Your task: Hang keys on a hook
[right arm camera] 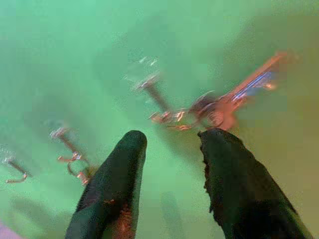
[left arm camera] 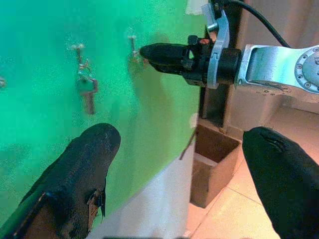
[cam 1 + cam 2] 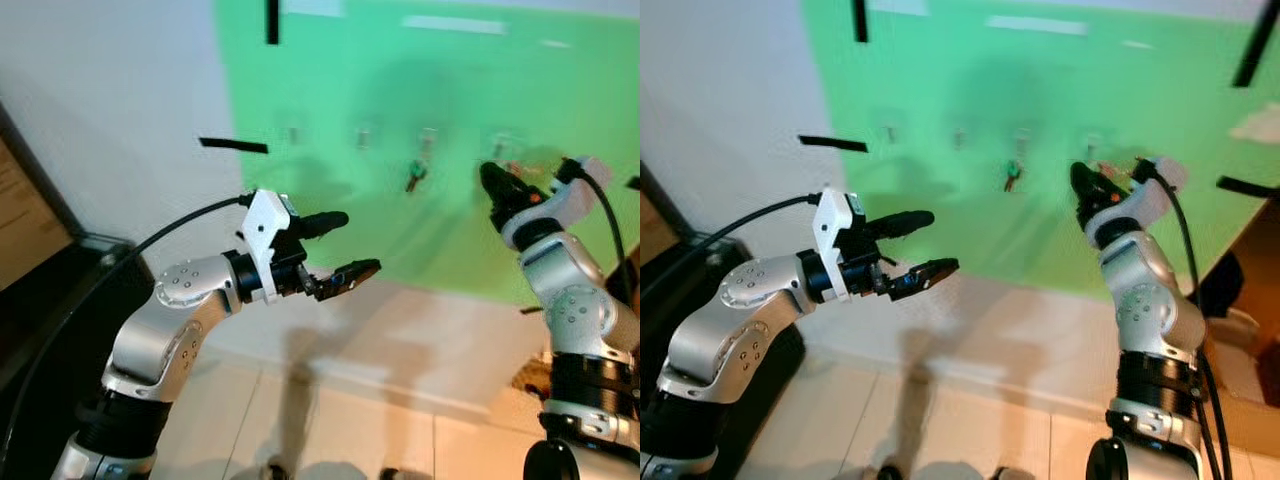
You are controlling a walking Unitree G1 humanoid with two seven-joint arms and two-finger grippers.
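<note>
Four hooks (image 3: 428, 137) sit in a row on the green wall panel (image 3: 400, 80), as far as we can count through the blur. One already carries a dark set of keys (image 3: 414, 176). Our own keys (image 1: 219, 107) are up at the hook on the right end (image 1: 149, 85), the ring reaching toward its stem just past the tips of our right pincer (image 3: 492, 185). That pincer's fingers stand apart, and one tip looks close to or touching the bunch; we cannot tell whether the ring has truly caught the hook.

That is the risk as we judge it. If the ring only rests against the hook's tip and we draw the right arm away, the keys could slide off and drop to the floor (image 3: 330, 430). A finger dragging on the bunch could also pull it back off.

Our left pincer (image 3: 335, 248) is held out in front of the wall with its two fingers wide apart, holding nothing.

Two arms, two pincers, two sets of keys.
</note>
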